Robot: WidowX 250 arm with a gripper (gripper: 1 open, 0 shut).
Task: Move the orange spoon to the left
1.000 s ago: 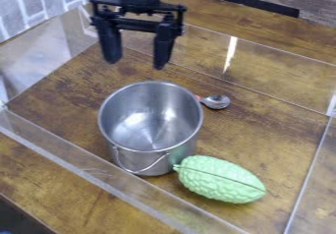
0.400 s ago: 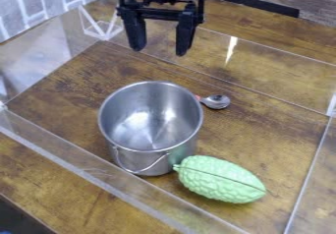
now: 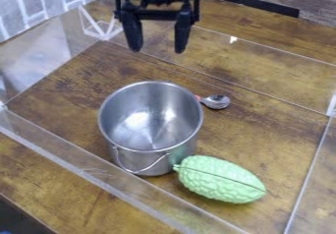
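Note:
The orange spoon (image 3: 214,101) lies on the wooden table just right of the steel pot (image 3: 151,126). Its grey shiny bowl shows, along with a short red-orange bit of handle at the pot's rim; the rest is hidden behind the pot. My gripper (image 3: 157,39) hangs pointing down over the far part of the table, well behind the pot and up-left of the spoon in the picture. Its two black fingers (image 3: 134,36) stand wide open with nothing between them.
A bumpy green gourd-like vegetable (image 3: 221,179) lies in front of the pot at the right. Clear plastic walls (image 3: 53,149) fence the wooden table (image 3: 269,140) on all sides.
The open gripper has moved farther back over the table and a little to the right in the picture. Spoon, pot and vegetable have stayed put.

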